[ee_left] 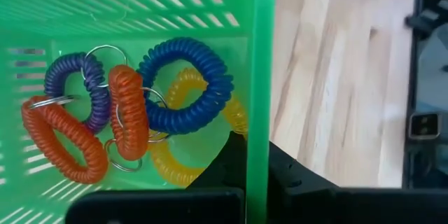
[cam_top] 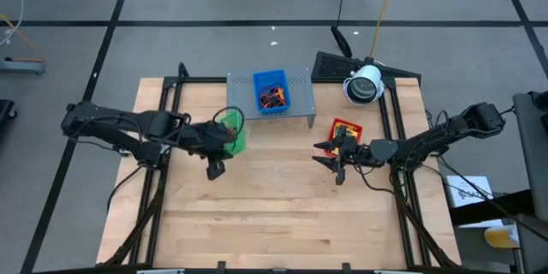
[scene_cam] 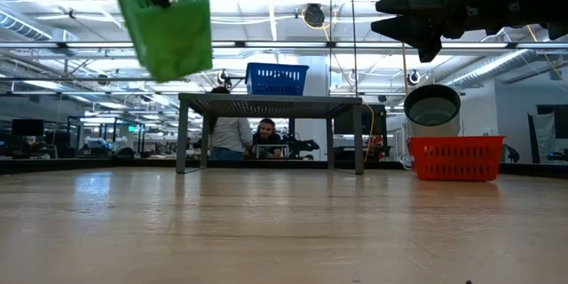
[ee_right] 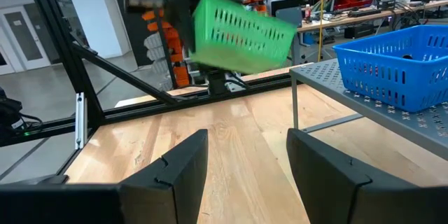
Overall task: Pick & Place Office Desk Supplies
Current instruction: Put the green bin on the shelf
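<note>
left gripper (cam_top: 224,139), dark and two-fingered, is clamped tight on the rim wall of a green slotted plastic tray (cam_top: 232,134) and holds it tilted, lifted clear of the pale wooden table (cam_top: 274,214); in the low view the tray (scene_cam: 165,19) hangs high above the boards with its ribbed side showing. inside it, seen from the left wrist, lie springy coiled plastic wrist loops on thin metal key rings: a dark blue coil (ee_left: 187,84), a purple coil (ee_left: 73,84), two orange-red coils (ee_left: 129,112) and a yellow coil (ee_left: 175,168) beneath them, bunched against the tray's smooth floor near the gripped wall.

right gripper (cam_top: 334,158) hovers over bare table with its two blunt black fingers (ee_right: 175,164) about half open and nothing between them, just in front of a red slotted plastic tray (cam_top: 348,128) that sits on the wood; what that tray holds cannot be told.

a grey perforated metal shelf (cam_top: 300,86) on thin legs stands at the back middle of the table, and a blue slotted plastic tray (cam_top: 271,91) rests on top of it, holding a tangle of orange-red and dark pieces too small to make out. a round white and grey canister (cam_top: 365,86) lies beside the shelf, behind the red tray.

two people (scene_cam: 253,135) show in the room beyond the table, under the shelf in the low view.
</note>
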`<move>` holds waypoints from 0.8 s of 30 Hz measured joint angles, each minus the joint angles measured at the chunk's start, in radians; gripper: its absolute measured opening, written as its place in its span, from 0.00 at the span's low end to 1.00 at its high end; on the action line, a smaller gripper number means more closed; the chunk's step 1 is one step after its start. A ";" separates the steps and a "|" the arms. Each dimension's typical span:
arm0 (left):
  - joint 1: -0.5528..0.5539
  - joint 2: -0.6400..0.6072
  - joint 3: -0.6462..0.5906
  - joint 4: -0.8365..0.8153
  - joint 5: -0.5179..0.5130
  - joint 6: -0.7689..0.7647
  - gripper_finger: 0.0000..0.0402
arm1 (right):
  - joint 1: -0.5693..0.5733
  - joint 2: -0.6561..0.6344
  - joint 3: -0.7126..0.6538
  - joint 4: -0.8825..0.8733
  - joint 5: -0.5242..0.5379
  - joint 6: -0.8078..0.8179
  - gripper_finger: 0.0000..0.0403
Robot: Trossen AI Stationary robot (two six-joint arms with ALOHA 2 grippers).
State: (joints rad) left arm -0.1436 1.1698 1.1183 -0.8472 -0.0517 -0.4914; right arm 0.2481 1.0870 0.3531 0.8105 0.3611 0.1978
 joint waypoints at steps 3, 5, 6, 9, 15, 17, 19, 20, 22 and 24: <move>0.033 0.005 0.074 -0.046 -0.001 0.034 0.01 | 0.000 0.000 0.000 0.000 0.000 0.000 0.46; 0.061 0.020 0.136 -0.098 -0.003 0.063 0.01 | 0.000 0.000 0.000 0.000 0.000 0.000 0.46; 0.076 0.030 0.170 -0.134 -0.006 0.076 0.01 | 0.000 0.000 0.000 0.000 0.000 0.000 0.46; 0.128 0.076 0.272 -0.272 -0.014 0.121 0.01 | 0.000 0.000 0.000 0.000 0.001 0.000 0.46; 0.224 0.205 0.437 -0.494 -0.009 0.230 0.01 | 0.000 0.000 0.000 0.000 0.001 0.000 0.46; 0.248 0.243 0.473 -0.534 -0.008 0.279 0.01 | 0.000 0.000 0.000 0.000 0.001 0.000 0.46; 0.267 0.283 0.499 -0.568 -0.008 0.326 0.01 | 0.000 0.000 0.000 0.000 0.002 0.000 0.46; 0.275 0.300 0.507 -0.577 -0.008 0.349 0.01 | 0.000 0.000 0.000 0.000 0.002 0.000 0.46; 0.290 0.333 0.513 -0.596 0.000 0.395 0.01 | 0.000 0.000 0.000 -0.001 0.002 0.000 0.46; 0.302 0.361 0.513 -0.622 0.018 0.445 0.01 | 0.000 0.000 0.000 -0.001 0.002 0.000 0.46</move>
State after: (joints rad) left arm 0.1585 1.5307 1.6314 -1.4692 -0.0341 -0.0462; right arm 0.2485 1.0866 0.3534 0.8090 0.3634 0.1978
